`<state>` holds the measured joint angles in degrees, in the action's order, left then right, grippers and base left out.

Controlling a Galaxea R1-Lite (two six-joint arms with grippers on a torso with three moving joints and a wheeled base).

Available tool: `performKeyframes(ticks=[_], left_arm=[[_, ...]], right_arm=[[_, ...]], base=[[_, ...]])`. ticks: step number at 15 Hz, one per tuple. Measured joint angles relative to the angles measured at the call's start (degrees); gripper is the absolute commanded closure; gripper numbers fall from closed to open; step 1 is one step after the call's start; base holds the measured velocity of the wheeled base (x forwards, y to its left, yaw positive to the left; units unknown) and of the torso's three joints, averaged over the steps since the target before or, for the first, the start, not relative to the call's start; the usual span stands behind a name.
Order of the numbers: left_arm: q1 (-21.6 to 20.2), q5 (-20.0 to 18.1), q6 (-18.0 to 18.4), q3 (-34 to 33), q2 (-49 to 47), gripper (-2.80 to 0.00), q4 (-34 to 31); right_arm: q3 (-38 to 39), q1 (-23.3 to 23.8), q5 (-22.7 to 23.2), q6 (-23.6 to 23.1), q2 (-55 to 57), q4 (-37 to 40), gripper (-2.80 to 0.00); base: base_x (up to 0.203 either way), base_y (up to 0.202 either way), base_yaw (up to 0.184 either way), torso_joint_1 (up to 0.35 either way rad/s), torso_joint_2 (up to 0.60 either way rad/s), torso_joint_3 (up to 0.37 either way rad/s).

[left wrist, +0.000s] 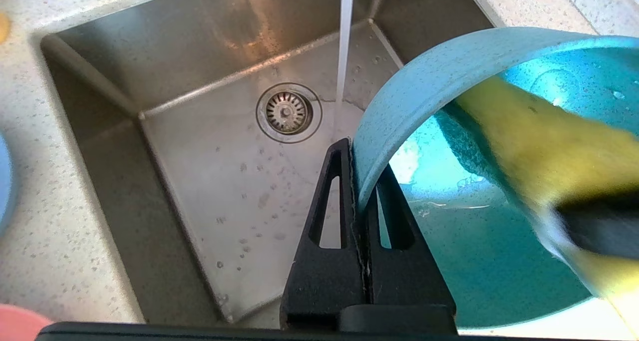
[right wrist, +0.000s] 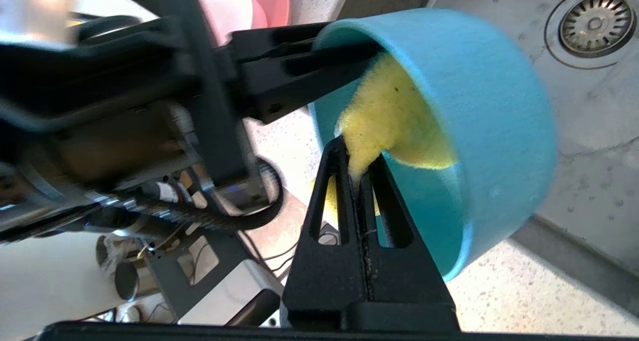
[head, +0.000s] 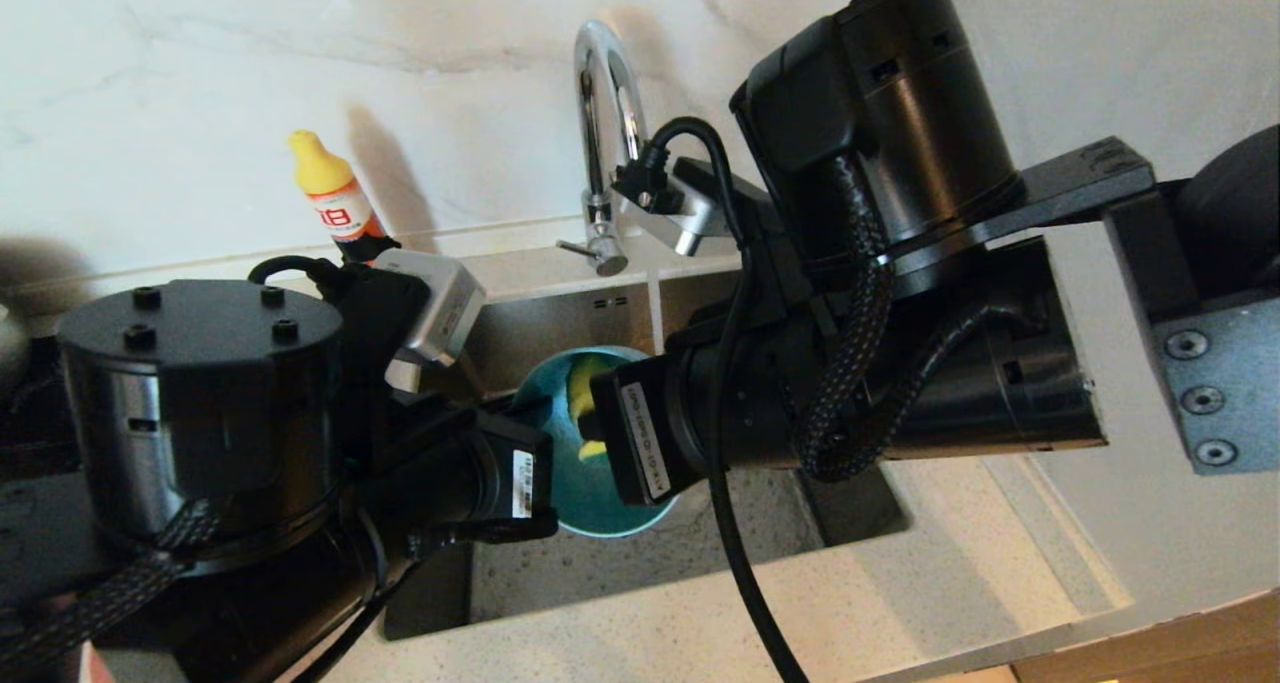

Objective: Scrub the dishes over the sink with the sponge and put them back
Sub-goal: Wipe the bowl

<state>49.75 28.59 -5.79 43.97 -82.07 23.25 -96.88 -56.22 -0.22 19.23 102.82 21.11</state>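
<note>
A teal bowl hangs tilted on its side over the steel sink. My left gripper is shut on the bowl's rim, one finger inside and one outside. My right gripper is shut on the tail of the yellow sponge. The sponge's body lies inside the bowl against its inner wall, its dark green side toward the wall. Both arms meet over the basin in the head view and hide most of the bowl.
Water runs from the chrome tap in a thin stream to the basin floor near the drain strainer. A yellow-capped bottle stands behind the sink. A pink dish lies on the speckled counter.
</note>
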Motion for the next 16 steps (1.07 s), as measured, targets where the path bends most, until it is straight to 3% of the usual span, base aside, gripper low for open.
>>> performKeyframes(ticks=[16], left_arm=[[-0.26,0.58,0.31,-1.54,0.95,0.00,1.89]], right_arm=[[1.79,3.56,-0.77,-0.74,-2.19,5.01,0.00]], base=[[0.000,0.000,0.000,0.000,0.00,0.000]])
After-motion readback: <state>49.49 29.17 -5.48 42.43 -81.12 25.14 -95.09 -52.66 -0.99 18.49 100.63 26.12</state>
